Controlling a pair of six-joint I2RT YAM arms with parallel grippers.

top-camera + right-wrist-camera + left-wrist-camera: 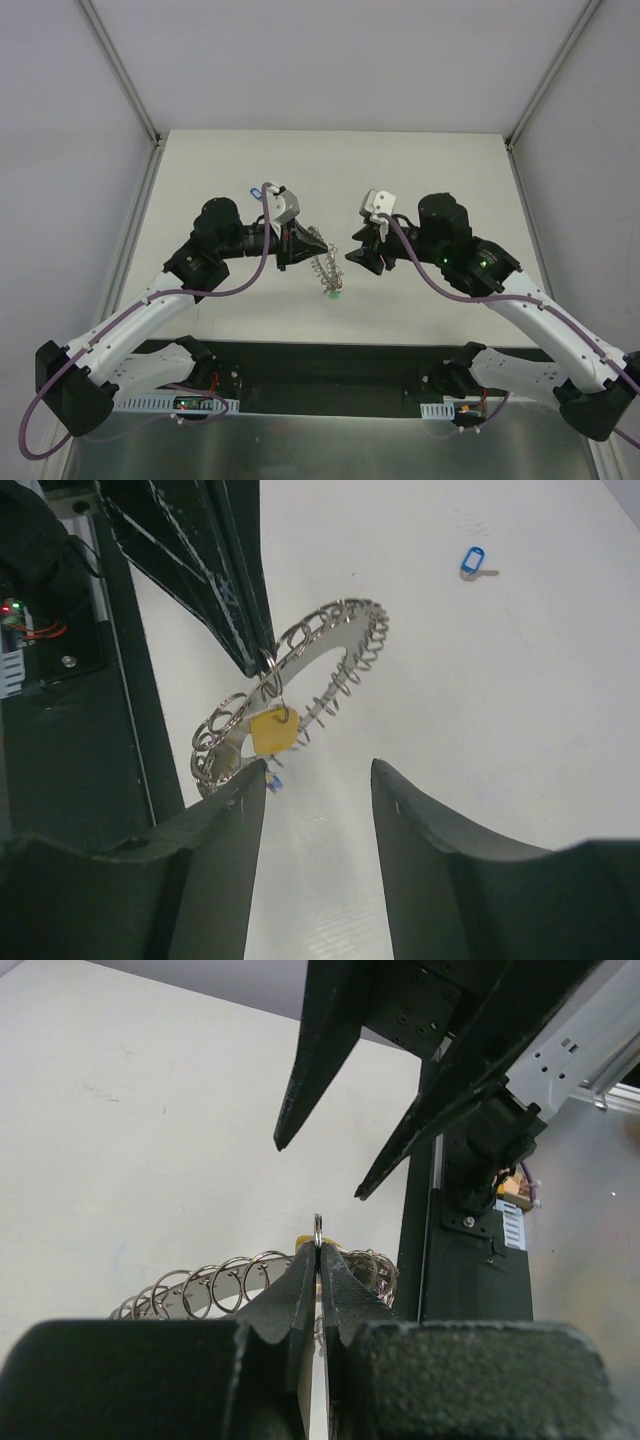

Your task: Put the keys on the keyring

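Left gripper [318, 1260] pinched tight on wire loop of keyring [305, 662], ring held tilted. Right gripper [318, 780] half open, at ring's 3 o'clock in top view, not touching. Yellow-tagged key [273, 730] hangs from ring. Blue-tagged key [472, 560] lies on table [480, 700], 10 o'clock of left fingertips in top view.

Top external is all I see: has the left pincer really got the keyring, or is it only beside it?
Observer: The left wrist view shows the left pincer shut on one thin wire loop of the keyring.
Operator: Any key on it?
Observer: In the right wrist view, a yellow tag hangs from a loop right beside that grip.
Operator: And my right pincer?
Observer: The right pincer is open, with the yellow tag just ahead of the gap between its fingers.
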